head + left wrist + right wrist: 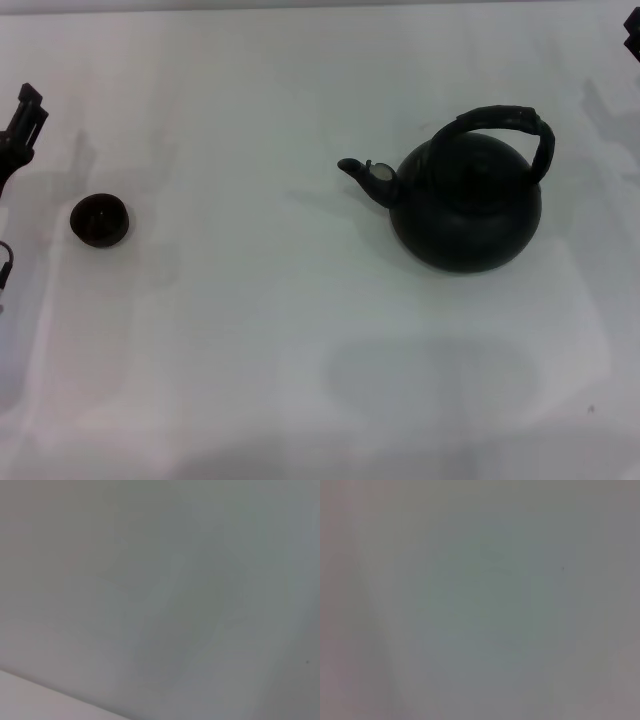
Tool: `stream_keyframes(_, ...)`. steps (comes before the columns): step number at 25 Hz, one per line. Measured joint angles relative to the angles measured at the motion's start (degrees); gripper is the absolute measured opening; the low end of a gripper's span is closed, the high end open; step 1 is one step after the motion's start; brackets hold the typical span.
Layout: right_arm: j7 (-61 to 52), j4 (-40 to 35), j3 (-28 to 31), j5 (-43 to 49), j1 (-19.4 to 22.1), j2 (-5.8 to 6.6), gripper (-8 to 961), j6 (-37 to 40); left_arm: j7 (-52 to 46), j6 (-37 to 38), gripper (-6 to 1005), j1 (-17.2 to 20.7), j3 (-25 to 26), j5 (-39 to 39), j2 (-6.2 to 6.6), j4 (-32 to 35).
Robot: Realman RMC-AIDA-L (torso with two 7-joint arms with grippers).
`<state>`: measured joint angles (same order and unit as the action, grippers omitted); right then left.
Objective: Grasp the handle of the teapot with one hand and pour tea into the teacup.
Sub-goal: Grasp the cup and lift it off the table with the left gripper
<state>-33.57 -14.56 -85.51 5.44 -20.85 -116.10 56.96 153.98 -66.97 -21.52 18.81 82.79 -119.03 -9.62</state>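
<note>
Standing upright on the white desk (300, 400), the teapot (465, 210) serves as landmark. Its spout points toward the robot's left, at the teacup (99, 220), which sits well apart on that side. The handle (505, 125) arches over the lid, its long axis roughly in line with the spout. The right hand (632, 35) shows only as a sliver beyond the teapot's right and appears the nearer; the left hand (22, 125) sits past the teacup. Both hands' grippers are open and empty. Teapot: round, matte black, ridged hoop.
</note>
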Motion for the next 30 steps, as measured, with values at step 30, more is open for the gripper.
stream_keyframes(30,0.4,0.4,0.4,0.0,-3.0,0.27,835,-2.8,6.4,-8.4,861,9.8,-0.2,-20.4,-0.32,1.2)
